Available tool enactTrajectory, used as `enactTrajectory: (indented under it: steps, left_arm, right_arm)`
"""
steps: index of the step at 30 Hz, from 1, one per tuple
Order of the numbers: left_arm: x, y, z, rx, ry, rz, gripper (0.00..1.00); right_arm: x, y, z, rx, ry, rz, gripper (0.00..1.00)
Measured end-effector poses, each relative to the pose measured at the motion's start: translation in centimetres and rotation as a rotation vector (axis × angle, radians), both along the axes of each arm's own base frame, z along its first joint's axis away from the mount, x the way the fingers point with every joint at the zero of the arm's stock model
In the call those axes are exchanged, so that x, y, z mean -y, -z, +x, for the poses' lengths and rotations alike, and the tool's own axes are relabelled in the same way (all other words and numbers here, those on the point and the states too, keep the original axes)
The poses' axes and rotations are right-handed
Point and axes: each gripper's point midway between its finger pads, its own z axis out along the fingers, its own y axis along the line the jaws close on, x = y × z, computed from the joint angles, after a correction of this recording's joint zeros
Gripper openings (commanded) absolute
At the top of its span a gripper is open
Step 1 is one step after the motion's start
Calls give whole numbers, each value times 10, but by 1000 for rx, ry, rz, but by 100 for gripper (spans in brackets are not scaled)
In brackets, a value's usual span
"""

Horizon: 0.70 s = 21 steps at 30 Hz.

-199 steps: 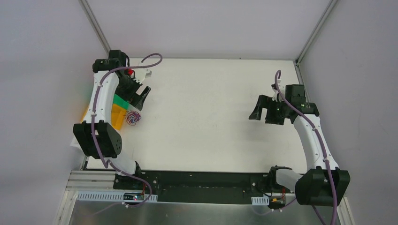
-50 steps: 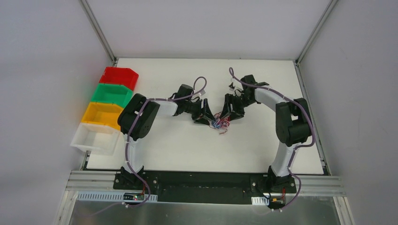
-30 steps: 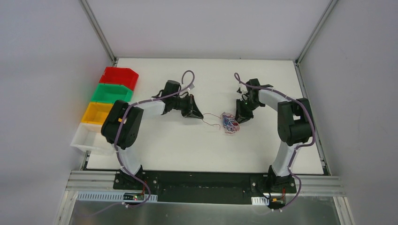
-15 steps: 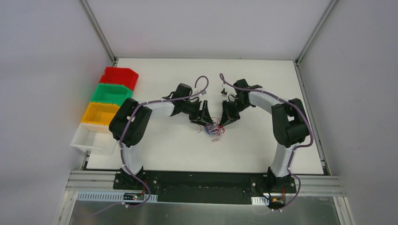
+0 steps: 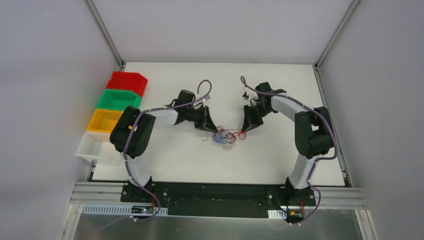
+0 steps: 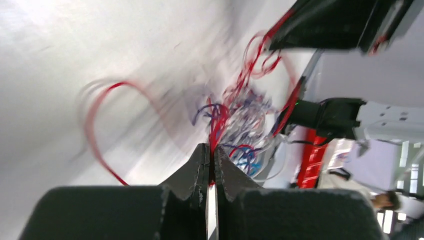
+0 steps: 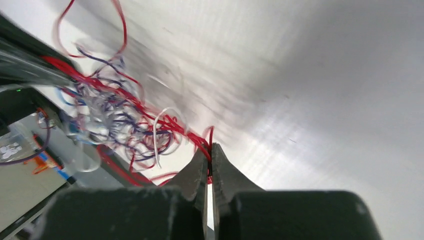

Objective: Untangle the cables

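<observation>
The desk (image 5: pixel 200 160) is a plain white board with a dull sheen. It stands in a booth of pale grey walls (image 5: pixel 45 75), and a slanted metal post (image 5: pixel 102 30) rises at each far corner. Along its left edge sits a row of four open bins (image 5: pixel 119 99): red farthest, then green, yellow, and white nearest. A black plate (image 5: pixel 220 200) on a metal rail runs along the near edge and carries both arm bases.

The left claw (image 5: pixel 209 127) reaches from the left side toward the middle of the desk. In the left wrist view its tips (image 6: pixel 200 160) are pressed together, pinching a few red strands.

The cables (image 5: pixel 225 136), a loose knot of red, blue and pale strands, lie on the middle of the desk between the two claws, with thin red loops trailing out on both sides.

The right claw (image 5: pixel 243 129) comes in from the right. Its tips are also closed tight on red strands at the right of the knot. Both wrist views are blurred around the wires.
</observation>
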Motion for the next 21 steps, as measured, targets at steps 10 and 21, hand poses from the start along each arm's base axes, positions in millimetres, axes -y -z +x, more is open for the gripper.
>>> enactTrajectory:
  steps: [10, 21]
  left_arm:
    - [-100, -33, 27, 76, -151, 64, 0]
    - [-189, -22, 40, 46, -259, 208, 0]
  right_arm:
    - [118, -30, 44, 182, 171, -223, 0]
    - [201, -45, 54, 205, 252, -347, 0]
